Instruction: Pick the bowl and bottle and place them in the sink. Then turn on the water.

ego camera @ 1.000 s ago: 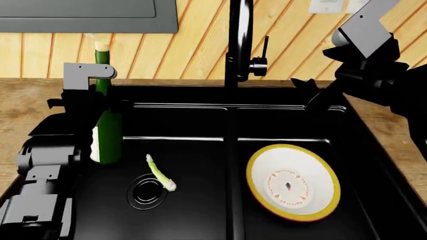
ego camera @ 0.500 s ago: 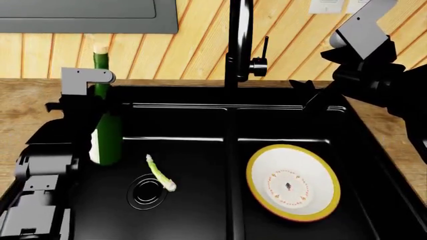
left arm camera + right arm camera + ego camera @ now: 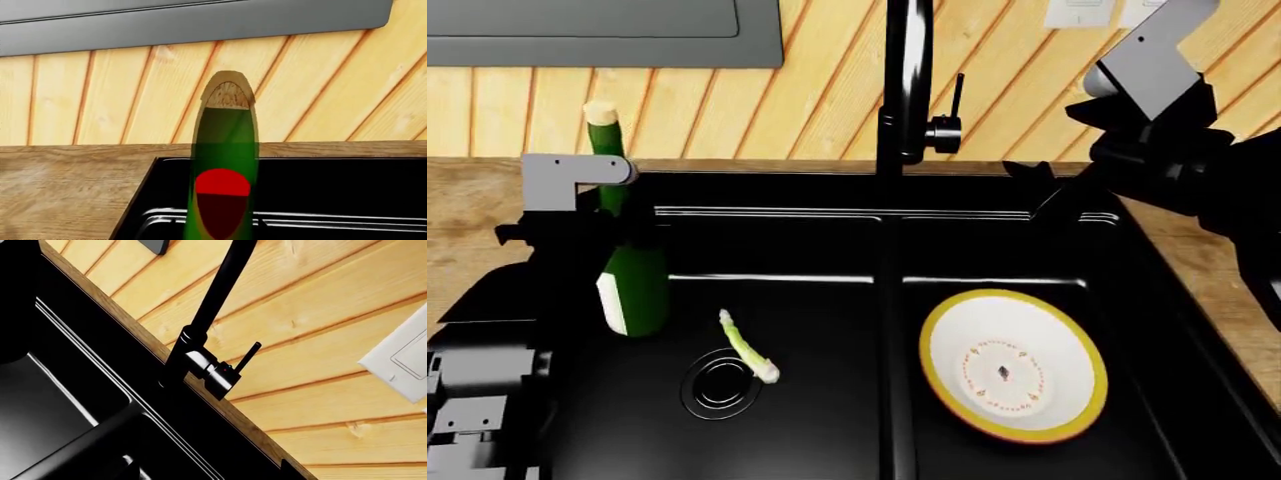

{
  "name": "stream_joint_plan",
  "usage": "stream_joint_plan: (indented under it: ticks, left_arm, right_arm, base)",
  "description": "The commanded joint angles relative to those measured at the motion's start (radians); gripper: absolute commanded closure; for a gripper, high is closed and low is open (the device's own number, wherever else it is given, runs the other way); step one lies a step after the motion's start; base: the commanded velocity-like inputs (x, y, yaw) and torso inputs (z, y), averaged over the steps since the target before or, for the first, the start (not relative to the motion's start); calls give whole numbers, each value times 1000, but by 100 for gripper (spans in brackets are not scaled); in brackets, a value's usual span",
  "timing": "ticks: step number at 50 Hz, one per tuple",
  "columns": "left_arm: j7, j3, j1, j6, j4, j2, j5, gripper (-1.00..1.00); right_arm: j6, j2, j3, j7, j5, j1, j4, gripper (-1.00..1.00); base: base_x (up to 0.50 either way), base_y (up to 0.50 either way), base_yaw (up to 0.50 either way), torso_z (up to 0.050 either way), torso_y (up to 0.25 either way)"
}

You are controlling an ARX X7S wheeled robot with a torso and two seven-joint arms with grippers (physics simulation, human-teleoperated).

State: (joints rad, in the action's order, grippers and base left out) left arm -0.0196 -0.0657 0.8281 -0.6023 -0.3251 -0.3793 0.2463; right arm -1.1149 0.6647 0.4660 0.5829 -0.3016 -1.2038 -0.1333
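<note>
1. Far left of the head view: left gripper (image 3: 594, 215) level with the lower neck of the bottle (image 3: 634, 285); fingers hidden behind the dark housing, but clamped on the glass, as the bottle moves with the gripper.
2. Bottle standing in the left basin of the sink (image 3: 827, 215), base on the floor, long axis near vertical but leaning, top tipped toward the left wall; judged likely to topple if released badly.
3. Same basin: small green stalk (image 3: 747, 347) lying beside the round drain (image 3: 718, 382).
4. Right basin: bowl (image 3: 1014, 365) resting open side up, empty.
5. Behind the divider: faucet (image 3: 905, 90), its lever (image 3: 957, 98) upright on the right side; no water visible.
6. Far right: right gripper (image 3: 1044, 190) nearer the lever, lever up and to its left; finger state impossible to tell.
</note>
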Motion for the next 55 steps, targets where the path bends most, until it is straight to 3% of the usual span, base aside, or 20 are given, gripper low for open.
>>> stream_joint_plan:
  ticks: [1, 5, 6, 55]
  left_arm:
    - [-58, -27, -109, -90, 89, -13, 62, 100]
    - [-61, -33, -107, -89, 84, -15, 60, 100]
    - [-62, -36, -106, -89, 82, -15, 59, -100]
    - [-42, 39, -134, -173, 236, -95, 113, -100]
  right_arm:
    - [18, 1, 11, 3, -1, -3, 0, -100]
    - [18, 2, 10, 3, -3, -1, -2, -100]
    - [17, 3, 10, 4, -4, 0, -3, -100]
    - [-5, 3, 15, 7, -17, -27, -12, -100]
  base:
    - [0, 0, 0, 0, 0]
    - [0, 0, 0, 0, -6]
    - [0, 0, 0, 0, 0]
    - [0, 0, 0, 0, -1]
